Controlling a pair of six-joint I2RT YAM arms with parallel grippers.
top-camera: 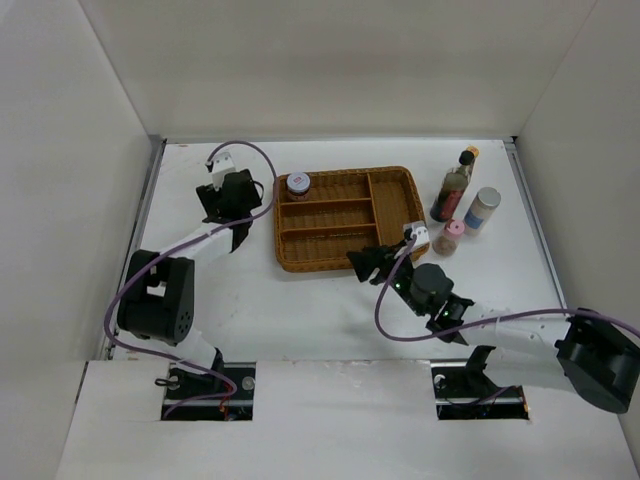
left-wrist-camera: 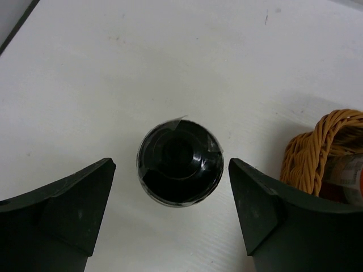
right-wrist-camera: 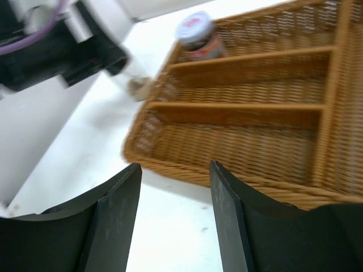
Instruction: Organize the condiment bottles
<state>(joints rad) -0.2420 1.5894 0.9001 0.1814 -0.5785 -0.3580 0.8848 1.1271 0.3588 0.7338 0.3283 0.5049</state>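
My left gripper (top-camera: 238, 208) is open just left of the brown wicker tray (top-camera: 392, 180). In the left wrist view its fingers straddle a black-capped bottle (left-wrist-camera: 180, 164), seen from above and standing on the table; nothing touches it. A white-lidded jar (top-camera: 298, 185) stands in the tray's far left compartment and also shows in the right wrist view (right-wrist-camera: 195, 35). My right gripper (top-camera: 360, 265) is open and empty at the tray's near edge (right-wrist-camera: 175, 167). Right of the tray stand a tall dark-filled bottle (top-camera: 450, 196), a yellow-capped bottle (top-camera: 467, 157), a pink-capped bottle (top-camera: 450, 237) and a white-blue cylinder (top-camera: 482, 208).
The tray's corner (left-wrist-camera: 320, 150) lies close to my left gripper's right finger. The tray has three long compartments and one crosswise compartment at its right end. White walls enclose the table on three sides. My left arm (right-wrist-camera: 57, 39) shows in the right wrist view.
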